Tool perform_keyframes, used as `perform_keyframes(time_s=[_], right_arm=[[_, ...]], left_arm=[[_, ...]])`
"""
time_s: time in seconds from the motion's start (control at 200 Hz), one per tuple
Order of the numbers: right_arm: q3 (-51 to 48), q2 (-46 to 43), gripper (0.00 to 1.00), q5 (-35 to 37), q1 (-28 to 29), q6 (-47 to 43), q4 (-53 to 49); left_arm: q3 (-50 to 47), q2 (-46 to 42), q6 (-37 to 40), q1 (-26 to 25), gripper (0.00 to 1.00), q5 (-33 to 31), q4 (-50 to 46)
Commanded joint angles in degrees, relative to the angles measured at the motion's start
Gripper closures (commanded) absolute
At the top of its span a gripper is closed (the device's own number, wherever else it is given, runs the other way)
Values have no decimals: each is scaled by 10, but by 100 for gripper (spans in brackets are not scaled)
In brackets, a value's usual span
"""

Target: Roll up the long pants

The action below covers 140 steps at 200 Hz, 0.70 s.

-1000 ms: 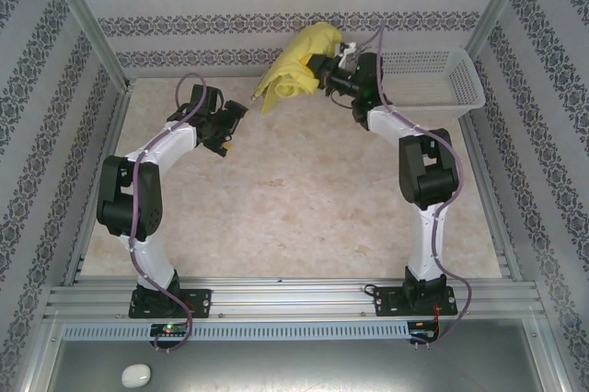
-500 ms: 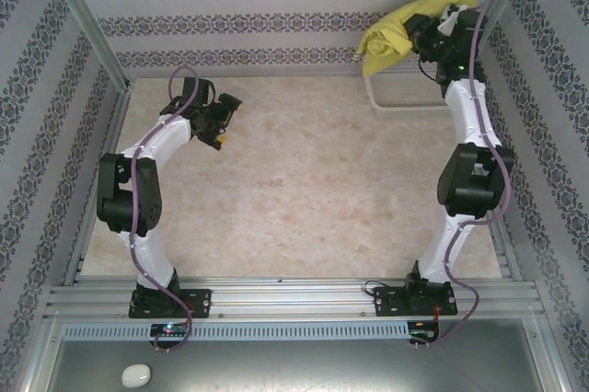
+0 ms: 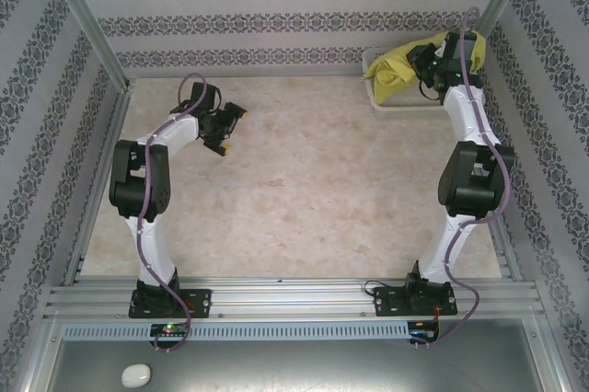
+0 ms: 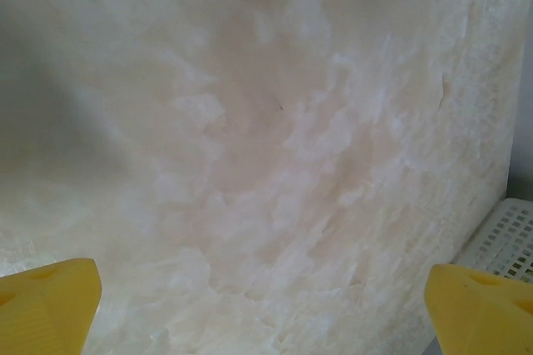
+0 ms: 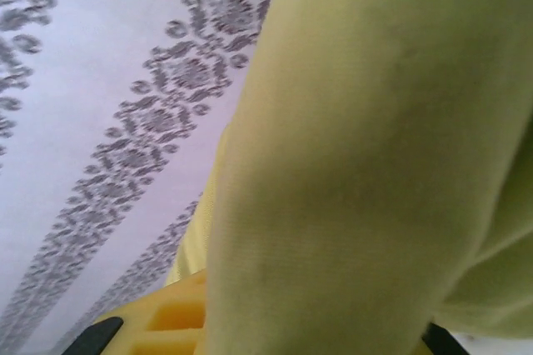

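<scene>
- Mustard cloth: the long pants [image 3: 396, 64] hang bunched, pinched in your right gripper [image 3: 425, 61], at the white basket [image 3: 405, 105] in the far right corner, close to the wall [image 3: 276, 15].
- Your left gripper [image 3: 228, 127] is spread wide over the bare table [image 3: 304, 190], with open room around it.

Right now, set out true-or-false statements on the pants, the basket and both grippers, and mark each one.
1. The right gripper is shut on the long pants. True.
2. The long pants lie spread flat on the table. False: they are bunched up in the right gripper, at the white basket.
3. The left gripper is open and holds nothing. True.
4. The white basket sits at the table's near left corner. False: it is at the far right corner.
</scene>
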Motion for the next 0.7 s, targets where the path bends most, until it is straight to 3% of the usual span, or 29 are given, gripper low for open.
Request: perform_keyframes(time_s=[0.0, 0.28, 0.53, 0.694], right_arm=[[25, 19, 100, 61, -10, -19, 73], [143, 118, 100, 102, -12, -18, 57], [350, 261, 91, 95, -1, -27, -32], [335, 300, 91, 118, 18, 9, -29]], left_arm=[[25, 12, 19, 18, 1, 8, -15], [36, 18, 29, 32, 1, 6, -27], [47, 28, 30, 35, 2, 2, -36], [32, 22, 29, 35, 2, -5, -34]])
